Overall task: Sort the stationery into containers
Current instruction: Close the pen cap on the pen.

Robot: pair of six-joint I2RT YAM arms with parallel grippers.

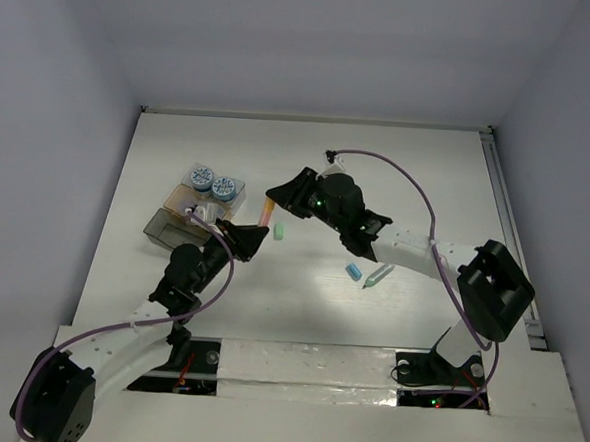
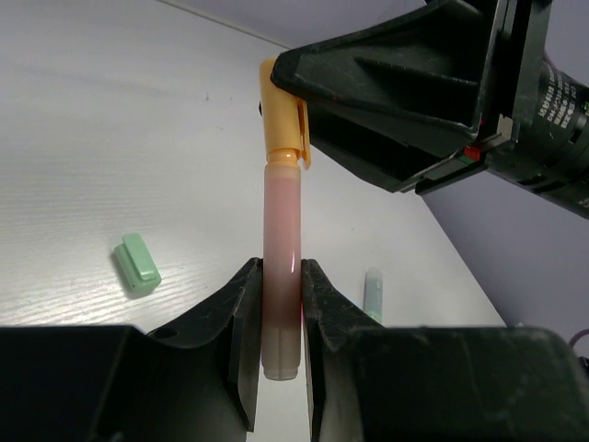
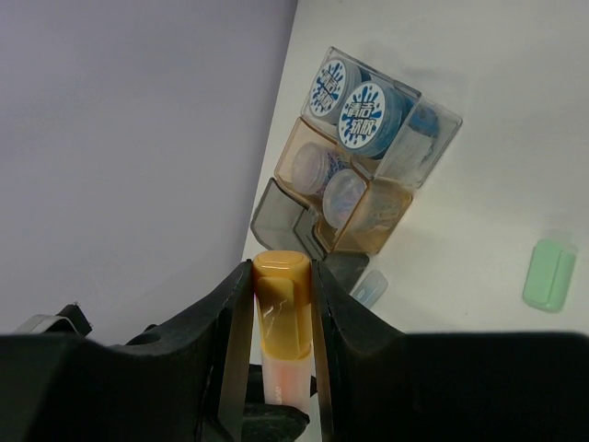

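An orange-capped highlighter point(image 1: 266, 215) with a pale pink body is held between both grippers above the table. My left gripper point(image 2: 281, 276) is shut on its pink body point(image 2: 280, 230). My right gripper point(image 3: 281, 276) is shut on its orange cap point(image 3: 280, 304). In the top view the left gripper point(image 1: 253, 237) is below the right gripper point(image 1: 276, 194). A brownish see-through box point(image 3: 391, 204) holds two round whitish tubs point(image 3: 354, 99); it shows in the top view point(image 1: 181, 200) too. A greyer see-through box point(image 1: 166, 228) lies beside it. A green piece point(image 1: 280, 232) lies near the grippers.
A blue stick point(image 1: 353, 272) and a teal stick point(image 1: 377, 276) lie on the table to the right, under the right arm. A pale blue piece point(image 3: 371, 287) lies by the grey box point(image 3: 290, 214). The green piece point(image 2: 136, 263) lies right of the highlighter.
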